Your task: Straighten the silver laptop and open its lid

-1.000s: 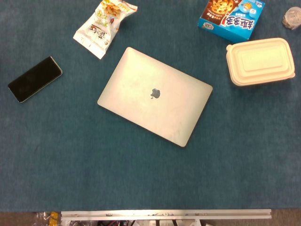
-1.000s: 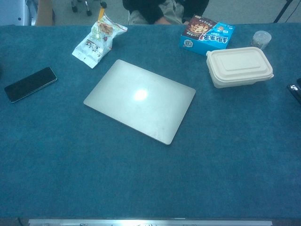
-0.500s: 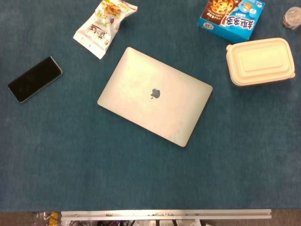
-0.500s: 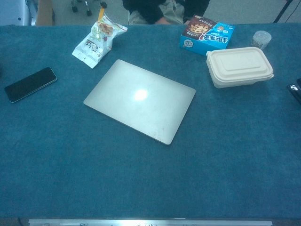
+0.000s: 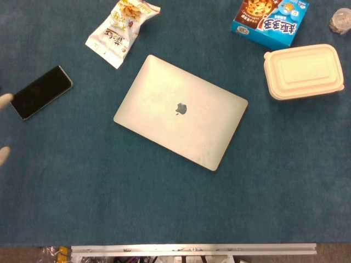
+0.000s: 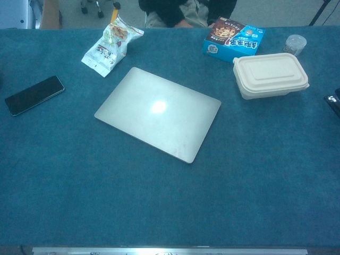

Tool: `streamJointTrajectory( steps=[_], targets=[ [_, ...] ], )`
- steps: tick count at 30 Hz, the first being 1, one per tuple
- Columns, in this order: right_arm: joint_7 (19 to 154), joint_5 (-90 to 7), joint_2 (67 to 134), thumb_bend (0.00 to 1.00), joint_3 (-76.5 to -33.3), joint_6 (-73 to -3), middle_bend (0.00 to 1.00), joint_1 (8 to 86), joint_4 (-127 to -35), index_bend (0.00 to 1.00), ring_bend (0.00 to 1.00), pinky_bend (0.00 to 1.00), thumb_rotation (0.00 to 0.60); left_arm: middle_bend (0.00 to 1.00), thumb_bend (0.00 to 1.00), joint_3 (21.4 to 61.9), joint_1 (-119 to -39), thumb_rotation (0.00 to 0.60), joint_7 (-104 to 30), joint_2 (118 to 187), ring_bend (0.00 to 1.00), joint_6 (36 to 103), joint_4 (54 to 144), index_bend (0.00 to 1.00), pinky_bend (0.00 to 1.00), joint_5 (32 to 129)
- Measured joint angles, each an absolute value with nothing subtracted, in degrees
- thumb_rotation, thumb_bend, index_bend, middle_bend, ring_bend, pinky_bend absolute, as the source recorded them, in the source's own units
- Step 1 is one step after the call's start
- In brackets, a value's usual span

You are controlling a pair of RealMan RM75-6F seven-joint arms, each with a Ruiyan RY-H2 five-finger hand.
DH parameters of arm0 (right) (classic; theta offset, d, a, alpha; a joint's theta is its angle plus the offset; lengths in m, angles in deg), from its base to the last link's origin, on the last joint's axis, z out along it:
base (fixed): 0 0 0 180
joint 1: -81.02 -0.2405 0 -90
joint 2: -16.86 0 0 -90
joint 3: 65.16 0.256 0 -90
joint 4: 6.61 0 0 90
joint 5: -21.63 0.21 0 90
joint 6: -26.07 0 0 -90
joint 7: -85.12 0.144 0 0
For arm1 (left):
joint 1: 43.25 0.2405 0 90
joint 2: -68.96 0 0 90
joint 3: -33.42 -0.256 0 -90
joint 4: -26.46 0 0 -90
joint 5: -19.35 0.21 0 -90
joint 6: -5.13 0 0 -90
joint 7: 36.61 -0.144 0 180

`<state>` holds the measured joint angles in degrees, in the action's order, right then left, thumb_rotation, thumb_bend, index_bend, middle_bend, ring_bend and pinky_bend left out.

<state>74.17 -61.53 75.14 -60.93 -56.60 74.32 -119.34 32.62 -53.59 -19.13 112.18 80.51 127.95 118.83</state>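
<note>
Fingers (image 5: 4,101) apart, touching nothing

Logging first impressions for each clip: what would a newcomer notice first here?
The closed silver laptop, lying askew in the middle of the blue table, draws the eye first. Around it sit a black phone to the left, a snack bag at the far left, and a blue biscuit box beside a cream lidded food container at the far right. Pale fingers show at the head view's left edge.
</note>
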Motion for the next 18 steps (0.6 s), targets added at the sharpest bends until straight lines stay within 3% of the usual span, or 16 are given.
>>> streamJointTrajectory(
  steps=[13,18],
  targets=[
    [72.82,-61.63,74.95,0.30,-61.25,-55.84,0.14,74.10,-120.42,0.10,0.04,0.10,0.600,0.02,0.34,34.19,-69.35,0.600,-19.26,116.96,0.00,63.19,126.96,0.02,0.00,122.27],
    [72.42,-61.32,74.82,0.30,-61.15,-55.81,0.14,74.06,-120.80,0.10,0.04,0.11,0.600,0.07,0.34,35.21,-73.30,0.600,-19.67,120.35,0.00,59.23,125.57,0.09,0.00,120.72]
  ],
)
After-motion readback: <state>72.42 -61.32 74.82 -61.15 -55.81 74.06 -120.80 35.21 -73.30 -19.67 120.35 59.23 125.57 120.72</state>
